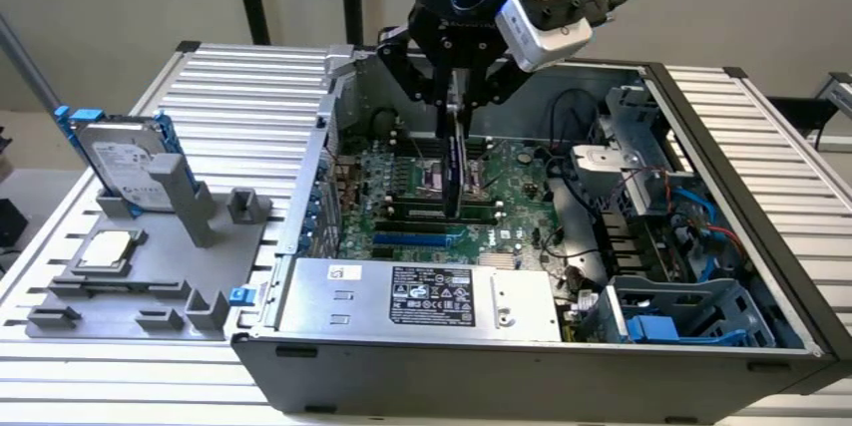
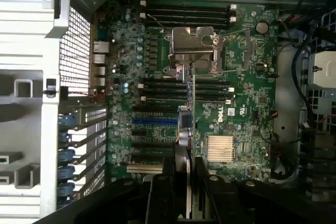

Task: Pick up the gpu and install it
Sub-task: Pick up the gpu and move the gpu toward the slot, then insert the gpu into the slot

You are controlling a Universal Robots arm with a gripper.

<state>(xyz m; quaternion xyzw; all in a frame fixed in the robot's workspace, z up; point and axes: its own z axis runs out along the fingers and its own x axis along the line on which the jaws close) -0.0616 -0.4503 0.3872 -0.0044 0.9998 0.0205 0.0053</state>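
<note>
Open computer case (image 1: 533,366) stood on the desk (image 1: 239,77). The motherboard (image 1: 513,182) lay flat on the case floor. The power supply (image 1: 426,296) sat along the near wall, with the drive cage (image 1: 692,311) at the exterior view's right. The gpu (image 1: 457,172) hung upright between the jaws, over the middle of the motherboard, its lower edge down by the slots; contact could not be confirmed. A parts fixture (image 1: 120,296) lay on the desk to the exterior view's left of the case. On it a hard drive (image 1: 127,167) stood on edge at the rear and a CPU chip (image 1: 107,249) lay flat in front.
</note>
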